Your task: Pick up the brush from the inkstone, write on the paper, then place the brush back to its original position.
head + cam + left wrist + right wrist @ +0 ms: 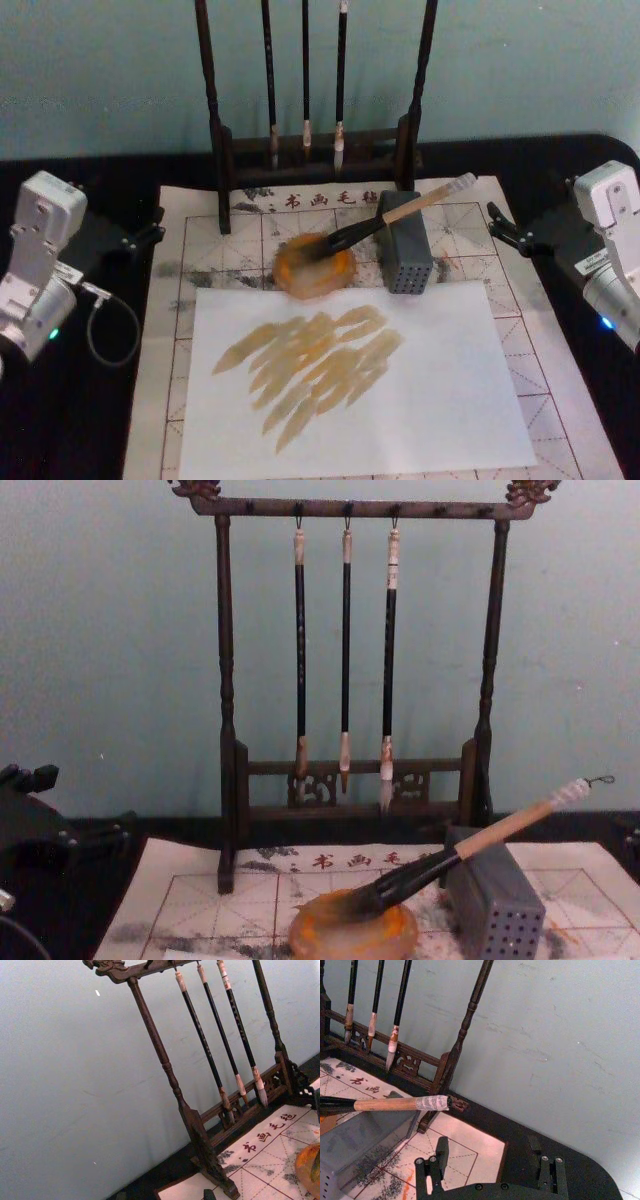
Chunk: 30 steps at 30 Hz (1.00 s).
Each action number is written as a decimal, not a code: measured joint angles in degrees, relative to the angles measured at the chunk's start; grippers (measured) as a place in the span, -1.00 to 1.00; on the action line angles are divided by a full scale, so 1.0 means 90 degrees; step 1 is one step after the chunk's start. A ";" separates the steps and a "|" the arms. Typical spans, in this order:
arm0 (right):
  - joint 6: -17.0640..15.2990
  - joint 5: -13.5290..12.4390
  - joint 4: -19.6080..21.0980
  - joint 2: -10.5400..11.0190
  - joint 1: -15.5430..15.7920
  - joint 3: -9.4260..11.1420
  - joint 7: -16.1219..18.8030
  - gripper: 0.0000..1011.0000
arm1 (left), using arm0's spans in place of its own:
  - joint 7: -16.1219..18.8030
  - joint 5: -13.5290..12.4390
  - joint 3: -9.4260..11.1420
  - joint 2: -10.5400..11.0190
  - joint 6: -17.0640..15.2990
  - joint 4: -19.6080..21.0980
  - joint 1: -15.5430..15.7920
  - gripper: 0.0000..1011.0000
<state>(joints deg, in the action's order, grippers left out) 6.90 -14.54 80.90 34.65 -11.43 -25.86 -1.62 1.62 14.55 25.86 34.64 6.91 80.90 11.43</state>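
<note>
Flanking paper (pixel 520 330) edges — L gripper (pixel 155 228), R gripper (pixel 497 222) both spread, brush (pixel 400 212) on inkstone (pixel 315 282)

Plain pale blue-green wall (pixel 100 630) behind a black tabletop (pixel 60 430), dark wooden rack (pixel 227 680) just before the wall.

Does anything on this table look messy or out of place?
Only mess: grey ink smudges blot the felt mat beside the inkstone. The brush leans tilted, bristles in it, handle propped on the grey block, which looks deliberate.
</note>
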 joint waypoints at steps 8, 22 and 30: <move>0.0000 0.0000 0.0000 0.0000 0.0000 0.0000 0.0000 0.98 | 0.0000 0.0000 0.0000 0.0000 0.0000 0.0000 0.0000 0.98; 0.0001 0.0000 0.0000 0.0000 0.0000 0.0000 0.0000 0.98 | 0.0000 0.0000 0.0000 0.0000 0.0000 0.0000 0.0000 0.98; 0.0001 -0.0001 0.0000 0.0000 0.0000 0.0000 0.0000 0.98 | 0.0000 0.0000 0.0000 0.0000 0.0000 0.0000 0.0000 0.98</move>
<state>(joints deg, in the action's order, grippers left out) 6.91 -14.55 80.90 34.65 -11.43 -25.86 -1.62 1.62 14.55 25.86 34.65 6.91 80.90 11.43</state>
